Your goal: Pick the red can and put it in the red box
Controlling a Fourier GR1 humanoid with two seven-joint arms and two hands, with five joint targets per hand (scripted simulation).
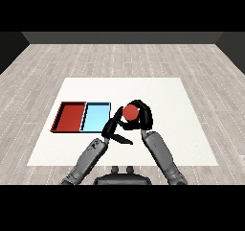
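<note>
The red can [130,112] shows its round top just right of the light blue tray. My right hand [142,117] wraps round it, fingers curled over its far and right sides. My left hand [113,127] lies below and left of the can with straight fingers pointing right and up, its tips close to the can; whether they touch it I cannot tell. The red tray [70,116] lies at the left, nothing in it.
The light blue tray [95,116] adjoins the red tray's right side and sits between it and the can. The white table [158,91] spreads behind and to the right. A wood floor surrounds it.
</note>
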